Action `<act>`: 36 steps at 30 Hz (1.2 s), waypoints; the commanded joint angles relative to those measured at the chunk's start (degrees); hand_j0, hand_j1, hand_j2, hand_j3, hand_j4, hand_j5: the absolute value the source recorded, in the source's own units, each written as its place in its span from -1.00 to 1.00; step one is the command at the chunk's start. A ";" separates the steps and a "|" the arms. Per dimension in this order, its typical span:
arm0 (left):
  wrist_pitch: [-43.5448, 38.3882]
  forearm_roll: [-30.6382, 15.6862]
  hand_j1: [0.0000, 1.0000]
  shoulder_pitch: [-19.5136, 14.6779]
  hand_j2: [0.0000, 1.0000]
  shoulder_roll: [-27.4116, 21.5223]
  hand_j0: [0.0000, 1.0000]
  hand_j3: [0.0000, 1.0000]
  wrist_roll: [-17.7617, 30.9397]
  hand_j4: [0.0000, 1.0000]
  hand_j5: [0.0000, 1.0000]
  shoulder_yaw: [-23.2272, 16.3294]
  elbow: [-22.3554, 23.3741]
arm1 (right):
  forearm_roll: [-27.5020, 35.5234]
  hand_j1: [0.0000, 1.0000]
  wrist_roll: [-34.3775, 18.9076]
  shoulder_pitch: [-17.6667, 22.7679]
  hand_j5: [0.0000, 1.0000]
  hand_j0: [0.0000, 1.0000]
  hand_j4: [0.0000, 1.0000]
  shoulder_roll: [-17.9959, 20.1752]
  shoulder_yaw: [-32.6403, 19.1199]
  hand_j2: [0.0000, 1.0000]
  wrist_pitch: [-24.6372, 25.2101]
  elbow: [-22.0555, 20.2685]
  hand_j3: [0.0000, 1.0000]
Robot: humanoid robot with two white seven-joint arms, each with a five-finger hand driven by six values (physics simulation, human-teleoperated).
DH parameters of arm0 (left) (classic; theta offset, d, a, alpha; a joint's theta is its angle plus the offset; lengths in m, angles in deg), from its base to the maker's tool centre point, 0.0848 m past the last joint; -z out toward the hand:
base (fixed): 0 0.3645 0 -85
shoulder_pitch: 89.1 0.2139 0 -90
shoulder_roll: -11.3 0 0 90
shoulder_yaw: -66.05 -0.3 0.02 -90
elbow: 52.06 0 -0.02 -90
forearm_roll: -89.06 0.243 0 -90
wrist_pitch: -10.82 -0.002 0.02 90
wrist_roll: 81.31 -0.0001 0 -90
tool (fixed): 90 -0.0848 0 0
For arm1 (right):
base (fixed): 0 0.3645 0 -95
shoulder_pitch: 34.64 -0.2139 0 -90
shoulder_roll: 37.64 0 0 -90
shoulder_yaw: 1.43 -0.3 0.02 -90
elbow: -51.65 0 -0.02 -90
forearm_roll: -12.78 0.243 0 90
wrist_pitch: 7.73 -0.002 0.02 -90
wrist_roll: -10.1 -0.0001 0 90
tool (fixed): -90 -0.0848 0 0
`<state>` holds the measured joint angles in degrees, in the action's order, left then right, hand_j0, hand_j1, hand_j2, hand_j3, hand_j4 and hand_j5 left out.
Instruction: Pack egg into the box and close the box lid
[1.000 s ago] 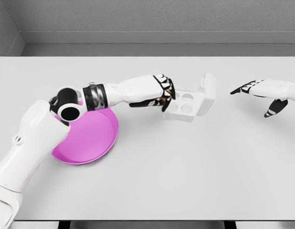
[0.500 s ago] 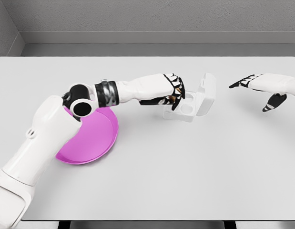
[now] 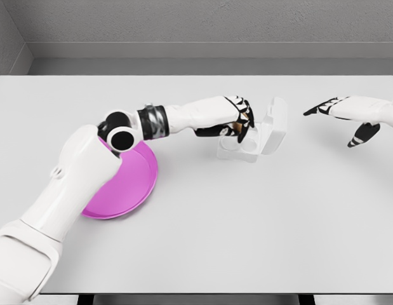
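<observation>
Left hand (image 3: 239,122) over box (image 3: 250,145), grasping egg (image 3: 236,129); right hand (image 3: 348,114) released. Risk: off-cup drop, egg rolls.

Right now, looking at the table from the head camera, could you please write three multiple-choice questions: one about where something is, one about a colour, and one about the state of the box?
1. Where is the left hand?
A. over the open box
B. on the plate
C. at the table's front edge

2. What colour is the plate?
A. green
B. magenta
C. yellow

3. How is the box lid?
A. shut flat
B. lying apart from the box
C. raised open

Answers: 1 A, the left hand hangs over the cups of the box, with something brownish, likely the egg, in its fingers. 2 B, the plate beside the left arm is magenta. 3 C, the lid stands up at the box's right side. The right hand hovers apart, at the right.
</observation>
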<state>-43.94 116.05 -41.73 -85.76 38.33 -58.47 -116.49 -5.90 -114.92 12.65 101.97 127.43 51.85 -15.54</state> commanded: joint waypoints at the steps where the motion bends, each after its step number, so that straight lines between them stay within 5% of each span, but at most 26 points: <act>1: -0.24 -2.20 -0.49 -0.09 -0.49 0.73 -0.49 -0.49 -0.11 -0.49 -0.49 0.15 1.50 | 0.23 1.00 0.02 0.09 1.00 1.00 1.00 0.04 0.07 1.00 -0.08 -0.05 1.00; 15: -0.24 -12.57 -0.49 -0.35 -0.49 0.73 -0.49 -0.49 -0.20 -0.49 -0.49 -0.02 4.49 | 0.31 1.00 0.02 0.44 1.00 1.00 1.00 -0.48 0.16 1.00 -0.16 0.04 1.00; 25: -0.24 -12.92 -0.49 -0.18 -0.49 0.73 -0.49 -0.49 -0.20 -0.49 -0.49 -0.02 8.27 | 0.31 1.00 0.02 0.44 1.00 1.00 1.00 -0.48 0.16 1.00 -0.16 0.04 1.00; 36: -0.24 -19.69 -0.49 0.53 -0.49 2.05 -0.49 -0.49 -0.20 -0.49 -0.49 -0.29 9.76 | 0.31 1.00 0.02 0.53 1.00 1.00 1.00 -0.48 0.43 1.00 -0.16 0.04 1.00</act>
<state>-43.98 98.69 -40.94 -83.84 38.16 -58.81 -106.85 -5.85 -114.92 13.26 101.43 127.89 51.57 -15.49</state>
